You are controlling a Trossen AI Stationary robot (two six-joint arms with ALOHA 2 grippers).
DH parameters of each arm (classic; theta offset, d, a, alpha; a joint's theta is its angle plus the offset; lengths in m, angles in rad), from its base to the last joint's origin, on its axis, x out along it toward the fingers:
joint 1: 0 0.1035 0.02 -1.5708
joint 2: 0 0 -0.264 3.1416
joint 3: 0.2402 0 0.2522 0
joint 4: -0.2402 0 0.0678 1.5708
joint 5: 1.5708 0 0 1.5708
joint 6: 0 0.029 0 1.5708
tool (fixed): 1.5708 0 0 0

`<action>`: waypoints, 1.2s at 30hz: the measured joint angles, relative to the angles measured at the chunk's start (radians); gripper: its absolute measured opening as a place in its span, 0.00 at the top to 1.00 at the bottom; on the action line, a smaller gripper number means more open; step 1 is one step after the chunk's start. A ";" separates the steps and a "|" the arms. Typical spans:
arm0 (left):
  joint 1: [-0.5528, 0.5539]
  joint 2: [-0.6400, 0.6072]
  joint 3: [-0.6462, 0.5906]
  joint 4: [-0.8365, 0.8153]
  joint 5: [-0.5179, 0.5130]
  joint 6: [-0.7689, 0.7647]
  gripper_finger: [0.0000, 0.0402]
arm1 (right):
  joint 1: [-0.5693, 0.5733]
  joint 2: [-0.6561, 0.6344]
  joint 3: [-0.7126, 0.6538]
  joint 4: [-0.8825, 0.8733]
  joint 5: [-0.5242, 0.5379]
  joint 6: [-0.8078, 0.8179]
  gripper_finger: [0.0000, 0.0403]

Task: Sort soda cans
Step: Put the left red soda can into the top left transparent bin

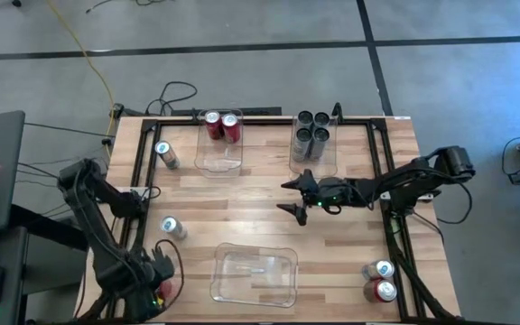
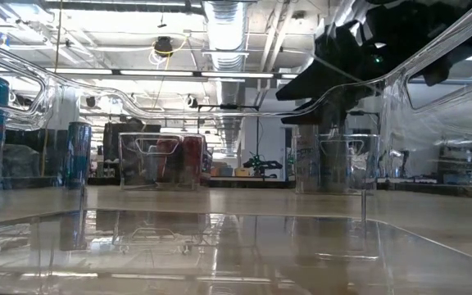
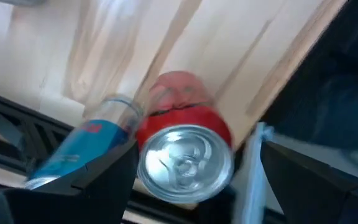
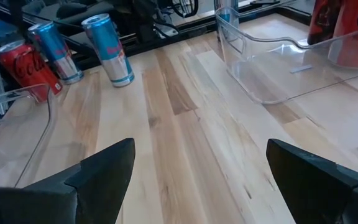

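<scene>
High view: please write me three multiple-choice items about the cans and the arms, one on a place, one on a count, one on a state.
1. Where are the dark grey cans?
A. Together in one clear bin
B. Loose on the table
C. In the same bin as red cans

2. How many red cans stand inside a bin?
A. None
B. Two
C. Four

3. In what state is the right pincer?
A. Shut on a silver can
B. Shut on a red can
C. Open, holding nothing

Answers: 1 A, all four stand inside the one bin; 2 B, two stand at one end of the neighbouring bin; 3 C, its fingers are spread over bare wood.
</scene>
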 joint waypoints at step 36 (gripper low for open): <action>-0.046 0.075 -0.001 -0.015 -0.117 -0.009 0.18 | 0.001 0.000 0.000 0.009 0.000 -0.005 0.05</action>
